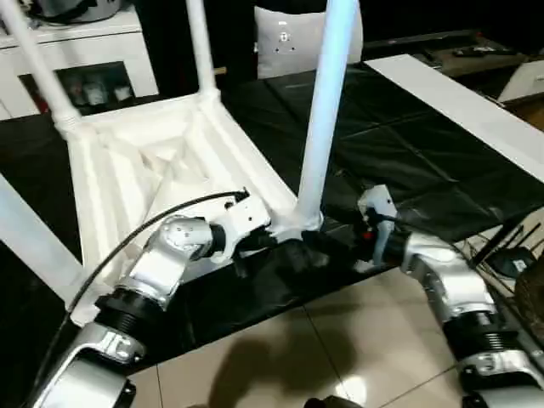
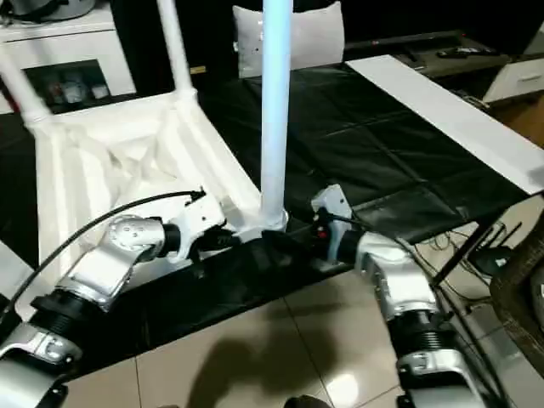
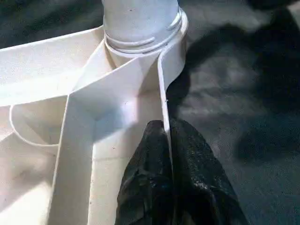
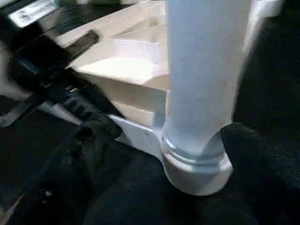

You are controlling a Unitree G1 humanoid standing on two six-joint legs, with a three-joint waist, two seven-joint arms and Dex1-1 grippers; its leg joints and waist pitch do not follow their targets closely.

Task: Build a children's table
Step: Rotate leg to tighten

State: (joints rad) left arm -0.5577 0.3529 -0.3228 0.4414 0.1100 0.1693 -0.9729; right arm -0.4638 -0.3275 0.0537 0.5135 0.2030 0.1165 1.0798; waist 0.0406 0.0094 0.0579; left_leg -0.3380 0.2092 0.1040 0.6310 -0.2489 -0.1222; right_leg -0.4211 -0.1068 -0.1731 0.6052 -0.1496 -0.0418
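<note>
Now lying upside down on the black mat (image 1: pixel 399 170), near its front edge: the tabletop (image 1: pixel 153 170), looking light, stiff and slippery, left gripper (image 3: pixel 168 154) pinching its thin rim, right gripper (image 4: pixel 197 154) still open at the near leg (image 1: pixel 327 110) low by the socket — good holding spots.

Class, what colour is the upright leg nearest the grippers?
White; the leg shows best in the right eye view.

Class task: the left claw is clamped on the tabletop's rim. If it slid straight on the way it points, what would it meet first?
Probably the corner socket holding the upright leg, just ahead of the left claw along the tabletop rim.
</note>
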